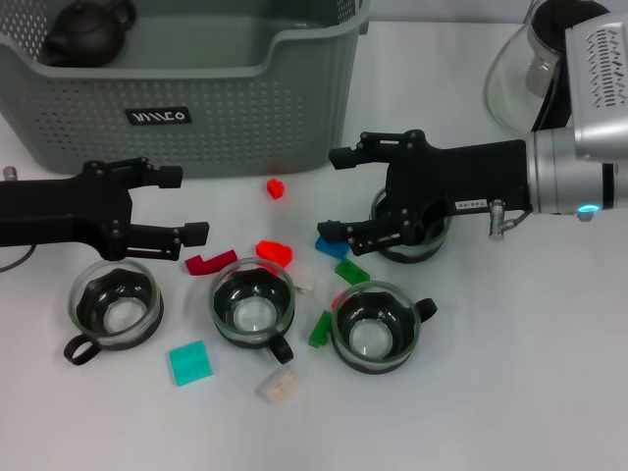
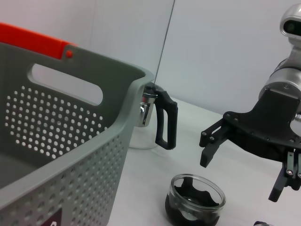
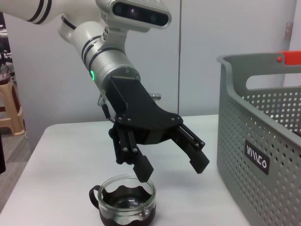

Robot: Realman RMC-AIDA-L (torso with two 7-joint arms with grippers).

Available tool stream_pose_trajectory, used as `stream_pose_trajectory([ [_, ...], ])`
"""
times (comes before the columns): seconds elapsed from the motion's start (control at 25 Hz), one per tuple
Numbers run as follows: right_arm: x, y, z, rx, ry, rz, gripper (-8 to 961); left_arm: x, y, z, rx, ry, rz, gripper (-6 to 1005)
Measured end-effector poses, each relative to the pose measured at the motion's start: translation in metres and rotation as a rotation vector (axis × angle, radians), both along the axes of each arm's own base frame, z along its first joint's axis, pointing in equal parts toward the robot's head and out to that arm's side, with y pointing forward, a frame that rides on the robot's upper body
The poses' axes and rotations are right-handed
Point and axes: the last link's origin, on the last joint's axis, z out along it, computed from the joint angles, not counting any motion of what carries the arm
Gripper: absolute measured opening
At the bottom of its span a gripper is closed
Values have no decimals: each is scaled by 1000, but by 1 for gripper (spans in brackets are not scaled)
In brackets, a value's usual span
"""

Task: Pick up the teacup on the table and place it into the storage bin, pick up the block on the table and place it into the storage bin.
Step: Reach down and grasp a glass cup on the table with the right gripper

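Note:
The grey-green storage bin (image 1: 196,108) stands at the back left with a dark teapot (image 1: 83,34) inside. Glass teacups stand at the front: one at the left (image 1: 116,304), one in the middle (image 1: 253,302), one at the right (image 1: 373,324), and one (image 1: 412,243) partly hidden under my right hand. Coloured blocks lie among them: red (image 1: 275,253), small red (image 1: 276,186), blue (image 1: 331,245), green (image 1: 351,270), teal (image 1: 189,361). My left gripper (image 1: 184,205) is open and empty, just behind the left cup. My right gripper (image 1: 332,193) is open and empty above the blocks.
A glass pitcher (image 1: 525,69) with a black handle stands at the back right. A dark red block (image 1: 211,262), a second green block (image 1: 321,329) and a clear block (image 1: 280,385) lie near the cups. The bin's perforated wall (image 2: 56,141) is close to my left wrist.

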Motion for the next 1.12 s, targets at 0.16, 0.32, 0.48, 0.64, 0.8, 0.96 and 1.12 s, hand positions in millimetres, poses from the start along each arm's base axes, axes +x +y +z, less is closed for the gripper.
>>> stream_pose_trajectory([
  [0.16, 0, 1, -1, 3, -6, -1, 927, 0, -2, 3, 1, -2, -3, 934],
  [0.32, 0, 1, -1, 3, -6, -1, 927, 1, -2, 4, -2, -8, -6, 934],
  [0.48, 1, 1, 0, 3, -7, 0, 927, 3, -3, 4, -4, -15, -12, 933],
  [0.64, 1, 1, 0, 5, -8, 2, 927, 5, -2, 4, -9, -21, -18, 933],
  [0.8, 2, 2, 13, 5, -7, -1, 927, 9, -3, 4, -17, -49, -24, 933],
  [0.96, 5, 3, 30, 20, -32, -8, 927, 10, -4, 3, -14, -60, -31, 933],
  [1.12, 9, 2, 45, 18, -114, -5, 928, 13, -4, 2, -17, -70, -39, 932],
])
